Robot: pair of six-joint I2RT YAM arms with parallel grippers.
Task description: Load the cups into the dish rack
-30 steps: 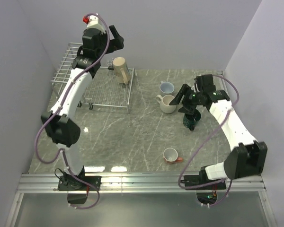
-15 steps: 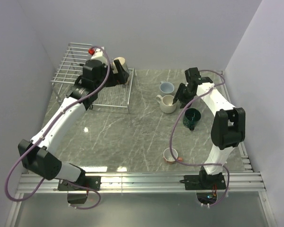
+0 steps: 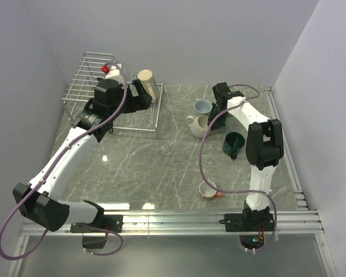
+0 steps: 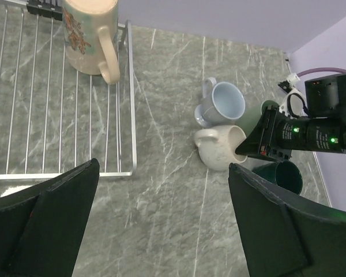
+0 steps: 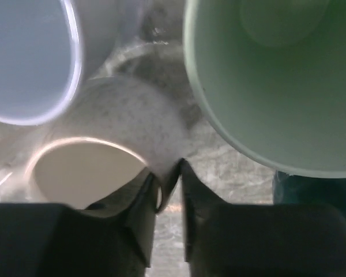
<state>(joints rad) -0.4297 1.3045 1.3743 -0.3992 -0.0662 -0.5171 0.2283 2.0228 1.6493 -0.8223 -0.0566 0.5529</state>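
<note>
Top external: right gripper (image 3: pixel 215 118) sits on the white cup (image 3: pixel 199 124), well apart from the rack (image 3: pixel 81 81) to the left.
Left wrist: left gripper (image 4: pixel 164 167) hangs wide open over the rack's edge, empty. Right wrist: jaws pinch the cup's near rim.

Legible text, labels, brands, numbers: none found in any view. Beige mug (image 4: pixel 89 34), far right corner of the dish rack (image 4: pixel 57 175): reddish-brown printed motif on its side, too small to read as lettering.
</note>
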